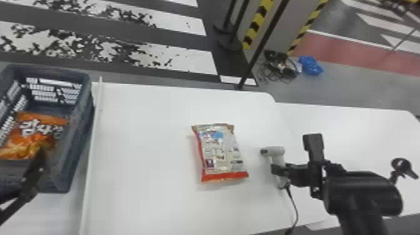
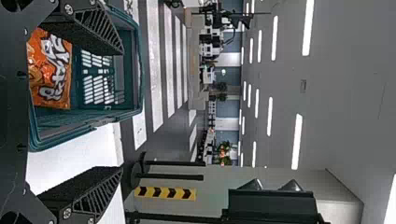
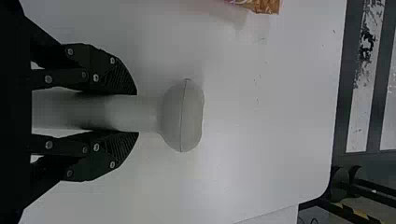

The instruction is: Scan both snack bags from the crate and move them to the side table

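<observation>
In the head view my left gripper [image 1: 39, 165] is at the crate's near right side; in the left wrist view the left gripper [image 2: 122, 109] has its fingers wide apart with nothing between them. An orange snack bag [image 1: 36, 132] lies inside the grey crate [image 1: 82, 103]. A second snack bag [image 1: 220, 153], its printed back up with red edging, lies on the white table. To its right, my right gripper [image 1: 276, 172] holds the handle of the grey scanner [image 1: 276, 151]. In the right wrist view the right gripper [image 3: 137, 113] is shut on the scanner [image 3: 182, 115].
A raised white edge [image 1: 90, 150] runs between the crate and the table [image 1: 150, 140]. The scanner's cable [image 1: 294, 206] trails toward the near edge. A further white table [image 1: 359, 131] adjoins on the right. Black poles stand behind.
</observation>
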`<state>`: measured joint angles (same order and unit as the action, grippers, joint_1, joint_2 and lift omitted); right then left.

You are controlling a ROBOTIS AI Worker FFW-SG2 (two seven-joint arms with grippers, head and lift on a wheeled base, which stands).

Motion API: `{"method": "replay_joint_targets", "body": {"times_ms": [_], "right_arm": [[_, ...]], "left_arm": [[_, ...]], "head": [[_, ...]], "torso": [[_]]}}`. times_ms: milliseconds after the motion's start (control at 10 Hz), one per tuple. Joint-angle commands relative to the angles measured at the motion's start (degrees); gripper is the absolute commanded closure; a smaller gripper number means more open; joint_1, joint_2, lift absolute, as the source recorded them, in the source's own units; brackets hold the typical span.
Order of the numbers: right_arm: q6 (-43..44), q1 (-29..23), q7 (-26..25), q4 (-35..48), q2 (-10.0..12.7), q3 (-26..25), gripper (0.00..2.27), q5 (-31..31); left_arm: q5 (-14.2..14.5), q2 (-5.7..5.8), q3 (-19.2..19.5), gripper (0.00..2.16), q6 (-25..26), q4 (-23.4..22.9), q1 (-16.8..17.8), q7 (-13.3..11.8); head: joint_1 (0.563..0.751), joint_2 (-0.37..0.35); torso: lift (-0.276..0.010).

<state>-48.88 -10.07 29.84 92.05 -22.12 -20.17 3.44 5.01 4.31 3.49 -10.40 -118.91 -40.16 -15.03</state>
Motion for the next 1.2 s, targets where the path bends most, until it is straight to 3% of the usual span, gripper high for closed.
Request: {"method": "replay_joint_targets", "body": {"times_ms": [0, 300, 700, 1100], "right_arm": [[-1.35, 0.23, -0.13, -0.03, -0.03, 0.04, 2.23, 0.07], [-3.29, -1.18, -0.13, 3.4, 0.76, -2.16, 2.25, -2.21], [-9.26, -8.21, 0.75, 17.46, 3.4, -3.83, 2.25, -7.4], [-13.66, -9.61, 3.39, 24.14, 4.8, -3.65, 2.25, -11.26]], "left_arm": [[0.0, 0.0, -0.15, 0.12, -0.01, 0.0, 0.0, 0.0], [0.0, 0.0, -0.15, 0.12, -0.01, 0.0, 0.0, 0.0], [0.0, 0.0, -0.15, 0.12, -0.01, 0.53, 0.0, 0.0], [0.0, 0.0, -0.15, 0.12, -0.01, 0.97, 0.09, 0.0]], "head": [[0.695, -0.35], [0.695, -0.35], [0.695, -0.35], [0.695, -0.317]], "torso": [[-0.075], [-0.075], [-0.075], [-0.075]]}}
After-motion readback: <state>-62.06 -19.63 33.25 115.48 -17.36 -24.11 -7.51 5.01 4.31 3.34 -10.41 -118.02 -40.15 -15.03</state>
